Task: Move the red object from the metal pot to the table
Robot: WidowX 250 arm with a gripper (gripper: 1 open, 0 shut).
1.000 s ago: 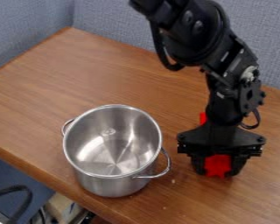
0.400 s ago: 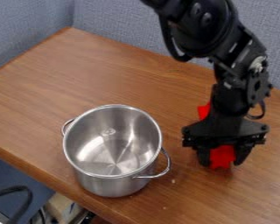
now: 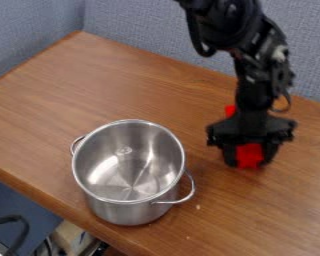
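Observation:
The metal pot [image 3: 129, 172] stands near the table's front edge, and its inside shows only bare steel. To its right, low over the table [image 3: 96, 90], my gripper [image 3: 252, 152] points almost straight down. Its black fingers are shut on the red object [image 3: 252, 155], which shows between them just above the wood. Another small patch of red shows higher up beside the wrist. The gripper is a short way clear of the pot's right handle.
The table's rounded front edge runs from the left down to the bottom, a little left of centre. A grey-blue wall [image 3: 29, 30] stands behind the table at the upper left. Dark cables [image 3: 16, 235] hang below the edge at the bottom left.
The gripper has carried the red object away from the front edge, toward the back of the table. The pot has not moved.

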